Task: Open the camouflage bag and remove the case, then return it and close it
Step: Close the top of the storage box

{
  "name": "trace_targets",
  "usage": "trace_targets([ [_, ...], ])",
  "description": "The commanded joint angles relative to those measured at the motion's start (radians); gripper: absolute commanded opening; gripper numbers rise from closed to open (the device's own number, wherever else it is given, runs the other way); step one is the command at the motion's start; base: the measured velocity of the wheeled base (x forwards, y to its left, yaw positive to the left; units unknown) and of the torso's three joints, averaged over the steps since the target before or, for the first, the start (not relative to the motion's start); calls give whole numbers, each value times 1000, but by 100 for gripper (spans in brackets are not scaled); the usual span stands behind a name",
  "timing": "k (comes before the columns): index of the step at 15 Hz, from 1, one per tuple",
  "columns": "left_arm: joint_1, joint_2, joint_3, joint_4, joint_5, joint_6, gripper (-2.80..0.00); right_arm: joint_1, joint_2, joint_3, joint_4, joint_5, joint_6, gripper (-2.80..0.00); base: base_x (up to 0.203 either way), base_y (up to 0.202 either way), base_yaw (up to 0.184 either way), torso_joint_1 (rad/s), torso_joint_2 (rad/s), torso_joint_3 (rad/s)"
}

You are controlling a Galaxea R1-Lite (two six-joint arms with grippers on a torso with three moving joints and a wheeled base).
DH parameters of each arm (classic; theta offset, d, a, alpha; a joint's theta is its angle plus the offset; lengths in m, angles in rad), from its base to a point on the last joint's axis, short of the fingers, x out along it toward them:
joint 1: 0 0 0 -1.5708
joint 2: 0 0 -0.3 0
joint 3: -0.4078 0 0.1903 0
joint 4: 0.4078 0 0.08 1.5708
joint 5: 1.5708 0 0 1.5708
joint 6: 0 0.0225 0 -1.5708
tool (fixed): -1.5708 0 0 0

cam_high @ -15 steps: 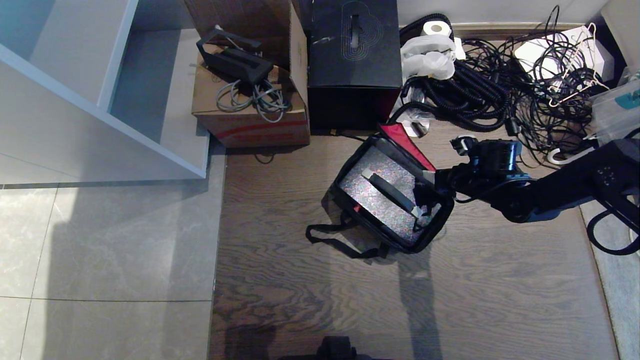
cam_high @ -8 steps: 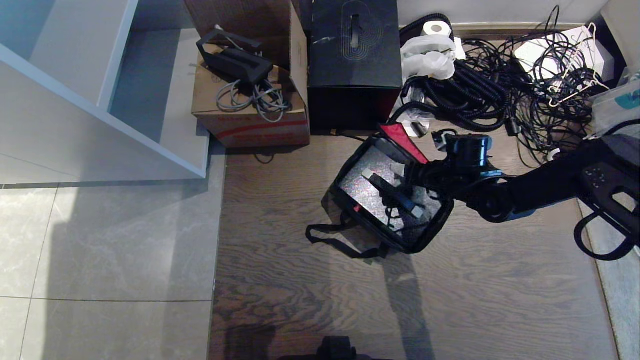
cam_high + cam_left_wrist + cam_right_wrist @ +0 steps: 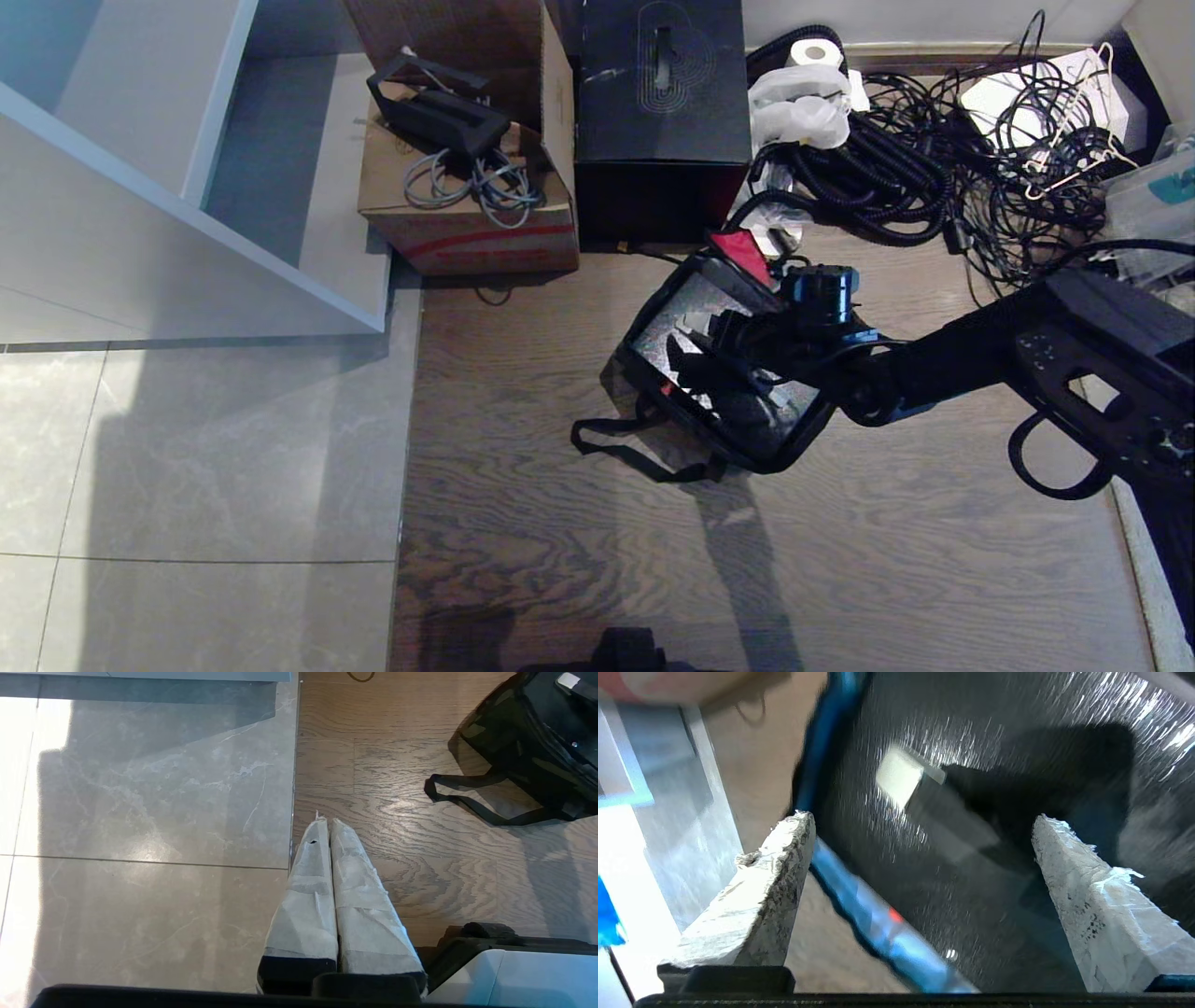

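The camouflage bag [image 3: 747, 456] lies open on the wooden floor, showing the silver case inside it and its red inner flap [image 3: 740, 250]. Its black strap [image 3: 616, 448] trails toward me. The case [image 3: 957, 821], a glittery silver box with a dark, pale-ended handle [image 3: 688, 323], lies inside. My right gripper [image 3: 695, 359] hangs over the bag's inside, open, with the case below and between its wide-spread taped fingers [image 3: 775, 877]; nothing is held. My left gripper [image 3: 327, 822] is parked high above the floor, shut and empty, with the bag [image 3: 528, 751] off to its side.
Behind the bag stand a plain black box with a line pattern [image 3: 661, 93] and a cardboard box [image 3: 467, 219]. A tangle of black cables [image 3: 934, 168] fills the back right. A white shelf unit [image 3: 187, 187] stands at the left over grey tiles [image 3: 187, 467].
My right arm has swung left from beside the bag to over its inside. Its fingers have spread wider and now cover much of the case.
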Motion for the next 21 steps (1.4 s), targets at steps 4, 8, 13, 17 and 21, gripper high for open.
trace_targets([
  [4, 0, 0, 0, 0, 0, 0, -280, 6, 3, 70, 170, 6, 0, 0, 0, 0, 0, 0, 0, 0],
  [8, 0, 1, -1, 0, 0, 0, -280, 3, -69, 191, 286, 49, 6, 0, 0, 0, 0, 0, 0, 0],
  [13, 0, 0, 0, 0, 0, 0, -280, -12, -167, 266, 280, 51, 4, 0, 0, 0, 0, 0, 0, 0],
  [17, 0, 0, 0, 0, 0, 0, -280, -106, -313, 379, 292, 46, -88, 0, 0, 0, 0, 0, 0, 0],
  [21, 1, 0, 0, 0, 0, 0, -280, -243, -388, 527, 358, 15, -427, 0, 0, 0, 0, 0, 0, 0],
])
